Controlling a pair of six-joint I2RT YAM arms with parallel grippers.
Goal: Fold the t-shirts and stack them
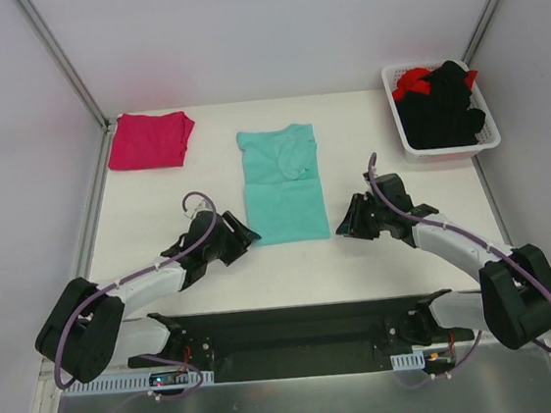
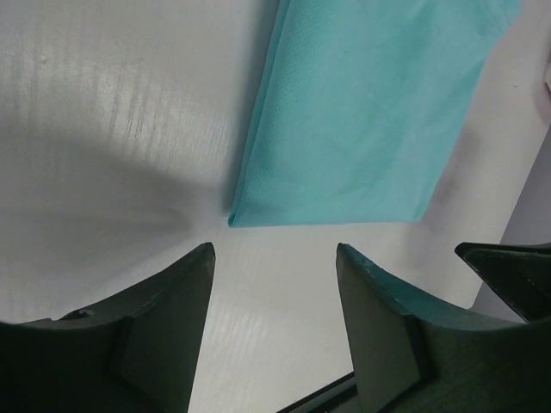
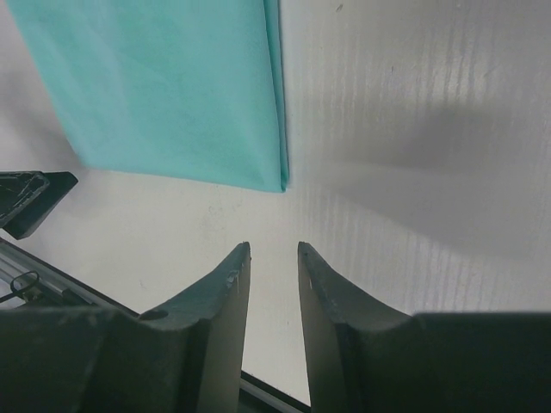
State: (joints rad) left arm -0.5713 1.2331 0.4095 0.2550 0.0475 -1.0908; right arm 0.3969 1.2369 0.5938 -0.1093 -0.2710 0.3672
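A teal t-shirt (image 1: 283, 182) lies on the table's middle, its sides folded in to a long strip, collar at the far end. A folded magenta t-shirt (image 1: 150, 139) rests at the far left. My left gripper (image 1: 249, 235) hovers just short of the teal shirt's near left corner (image 2: 234, 219), jaws open with only bare table between them. My right gripper (image 1: 341, 229) sits by the near right corner (image 3: 281, 184), its jaws a narrow gap apart and empty. Neither gripper touches cloth.
A white basket (image 1: 485, 137) at the far right holds black and red garments (image 1: 442, 102). White enclosure walls stand on both sides, with metal posts (image 1: 63, 59) at the back corners. The black mounting rail (image 1: 299, 340) runs along the near edge.
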